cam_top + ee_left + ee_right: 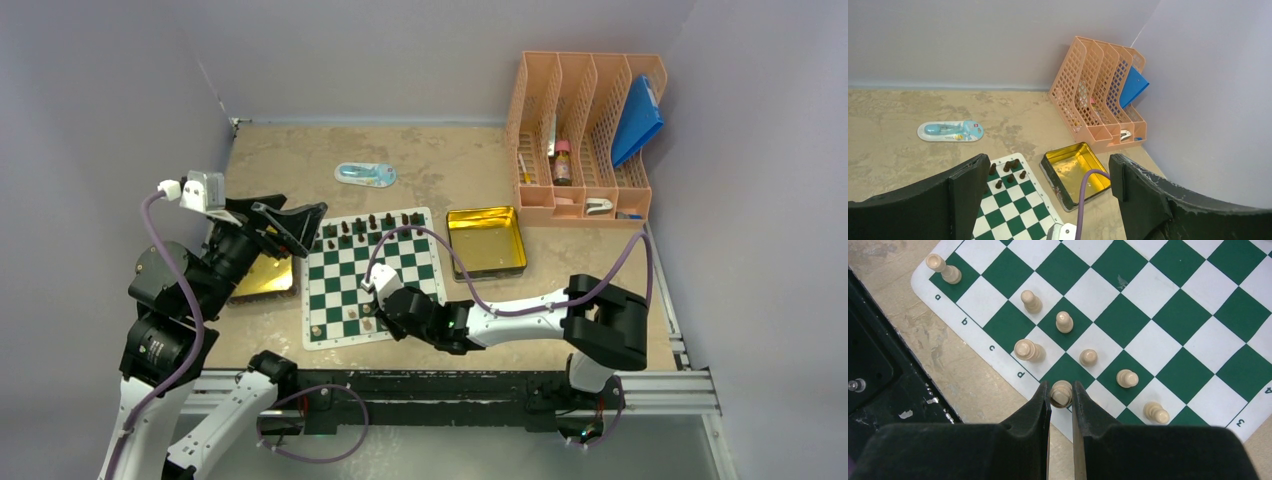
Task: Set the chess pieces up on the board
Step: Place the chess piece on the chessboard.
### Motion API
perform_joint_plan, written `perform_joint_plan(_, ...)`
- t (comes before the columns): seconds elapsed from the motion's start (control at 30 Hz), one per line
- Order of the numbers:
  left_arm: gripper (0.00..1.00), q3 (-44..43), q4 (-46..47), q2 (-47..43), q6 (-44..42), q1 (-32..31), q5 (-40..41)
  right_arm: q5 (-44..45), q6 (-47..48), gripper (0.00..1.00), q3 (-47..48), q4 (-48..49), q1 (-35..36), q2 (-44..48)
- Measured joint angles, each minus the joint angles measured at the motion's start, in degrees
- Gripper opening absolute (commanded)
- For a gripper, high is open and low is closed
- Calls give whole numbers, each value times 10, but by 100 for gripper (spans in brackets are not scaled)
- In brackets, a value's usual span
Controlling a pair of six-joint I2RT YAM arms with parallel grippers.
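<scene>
Board far edge is lined with dark pieces; cream ones seem about half placed. A cream piece is clenched by the right gripper; the left gripper is released, empty.

In the top view the right gripper covers the 5 o'clock corner of the board. The chess pieces along its 12 o'clock edge are too small to tell by type. The left gripper hides most of a gold tray at the board's 9 o'clock.

In the left wrist view the bottom edge cuts off the board and the 2 fingers. A purple cable hides part of the second gold tray.

In the right wrist view the fingers hide the base of a cream piece at 6 o'clock, and the board runs out past 12 and 3 o'clock.
</scene>
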State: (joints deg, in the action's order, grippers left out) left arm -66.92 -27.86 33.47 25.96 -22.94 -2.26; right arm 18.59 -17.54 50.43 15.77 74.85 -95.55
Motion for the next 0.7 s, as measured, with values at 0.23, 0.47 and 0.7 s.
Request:
perform_joint_plan(0.23,89,2,0,0,0,0,0,0,0,11,2,0,0,-3)
perform_joint_plan(0.47,89,3,0,0,0,0,2,2,0,12,8,0,0,-18)
perform_joint_plan(0.7,89,7,3,0,-3,0,2,5,-3,13,13,0,0,-23)
